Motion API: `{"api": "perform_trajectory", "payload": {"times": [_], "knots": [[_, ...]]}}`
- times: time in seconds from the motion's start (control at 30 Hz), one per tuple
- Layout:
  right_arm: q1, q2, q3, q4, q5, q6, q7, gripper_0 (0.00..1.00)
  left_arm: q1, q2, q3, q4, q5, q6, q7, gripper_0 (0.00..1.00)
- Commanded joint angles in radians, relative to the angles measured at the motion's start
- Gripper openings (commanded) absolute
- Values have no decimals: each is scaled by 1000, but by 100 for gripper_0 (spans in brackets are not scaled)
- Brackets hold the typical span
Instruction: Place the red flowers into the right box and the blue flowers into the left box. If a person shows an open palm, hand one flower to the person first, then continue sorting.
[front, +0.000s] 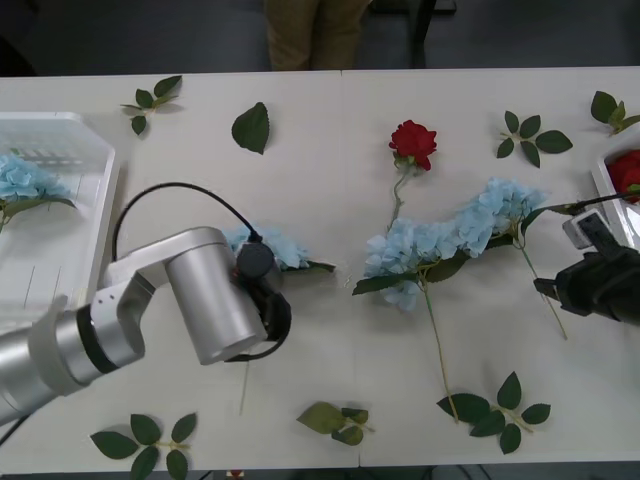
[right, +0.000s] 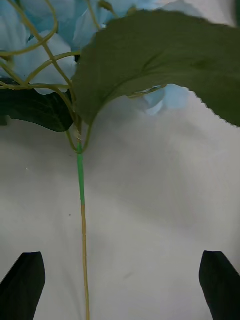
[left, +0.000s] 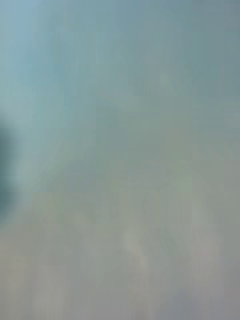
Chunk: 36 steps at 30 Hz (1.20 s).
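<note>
Between the right gripper's (right: 120, 287) spread fingers, a blue flower's (right: 50, 45) stem runs lengthwise, head pointing away.

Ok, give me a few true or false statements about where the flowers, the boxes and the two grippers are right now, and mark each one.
1. A blue flower already lies in the left box. True.
2. The red rose on the table lies inside the left box. False: it lies on the bare table, near the far edge.
3. The right gripper is open, with a thin stem between its fingers. True.
4. The left gripper is over the right box. False: it is over a blue flower left of centre.
</note>
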Motion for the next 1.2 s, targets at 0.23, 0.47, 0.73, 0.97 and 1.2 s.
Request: {"api": "perform_trajectory", "payload": {"times": [0.23,0.47,0.73,0.97,1.2], "knots": [[-119,102,66,39,52,0,36,90,-151,457,208,-177,418,30,-43,0],[-178,163,83,102,70,39,40,90,-148,723,407,-128,642,30,-195,0],[-214,213,89,152,98,39,42,73,-62,783,605,113,737,-1,-480,0],[-230,219,102,164,98,38,34,0,44,782,702,355,751,-88,-871,0],[-230,213,93,157,90,38,31,0,152,768,706,484,768,-269,-1065,0]]}}
